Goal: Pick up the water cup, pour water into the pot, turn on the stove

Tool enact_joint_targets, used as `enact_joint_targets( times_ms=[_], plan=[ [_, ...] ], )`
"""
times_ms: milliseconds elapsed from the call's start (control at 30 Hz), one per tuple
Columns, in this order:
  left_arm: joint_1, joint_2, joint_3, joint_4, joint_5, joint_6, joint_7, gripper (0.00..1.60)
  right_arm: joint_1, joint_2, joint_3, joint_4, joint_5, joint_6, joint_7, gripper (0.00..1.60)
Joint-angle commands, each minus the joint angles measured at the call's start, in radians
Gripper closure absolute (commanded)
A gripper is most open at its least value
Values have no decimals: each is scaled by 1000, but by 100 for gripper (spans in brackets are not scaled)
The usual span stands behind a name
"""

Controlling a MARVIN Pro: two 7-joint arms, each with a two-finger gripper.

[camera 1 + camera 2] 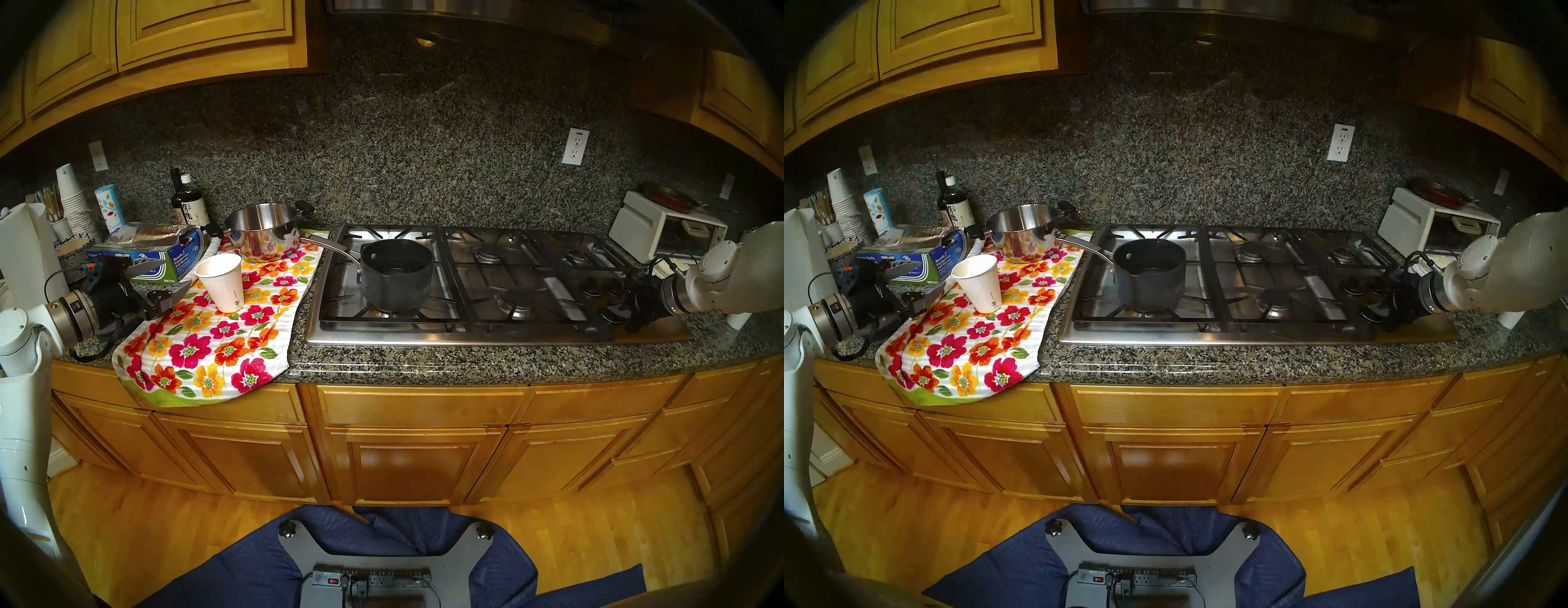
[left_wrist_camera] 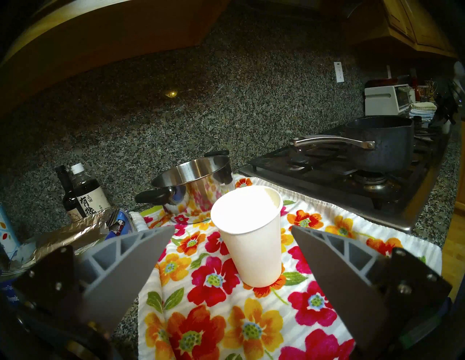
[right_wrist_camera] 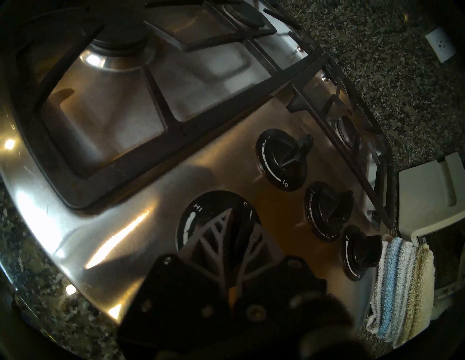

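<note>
The white paper water cup stands upright on a floral towel, its green mark facing the front. My left gripper is open just left of the cup, with one finger on each side and neither touching it. The dark pot sits on the front-left burner of the stove, its handle pointing back-left. My right gripper is shut on a black stove knob at the front right.
A shiny steel pot stands behind the cup. A foil box, bottles and stacked cups crowd the left. Three more knobs lie beside the gripped one. A toaster oven and folded cloths sit to the right.
</note>
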Motion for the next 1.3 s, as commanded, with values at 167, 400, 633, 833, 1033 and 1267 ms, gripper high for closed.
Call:
enact_joint_targets(
  times_ms=[167,400,633,833,1033,1267],
  plan=[
    [-18,12,-17,-19,-10,-4,-2,0,-62,-9,-70,-25,-89,-30,41,160],
    [-18,12,-17,-19,-10,-4,-2,0,-75,-37,-79,-24,-134,-63,14,160],
    [-18,12,-17,-19,-10,-4,-2,0,-83,-58,-96,-24,-173,-88,-19,160],
    [-18,12,-17,-19,-10,-4,-2,0,-81,-77,-116,-25,-203,-107,-45,160],
    [-18,12,-17,-19,-10,-4,-2,0,-76,-91,-133,-26,-230,-124,-75,160],
    [-18,12,-18,-20,-11,-4,-2,0,-63,-118,-159,-35,-277,-148,-122,160]
  ],
)
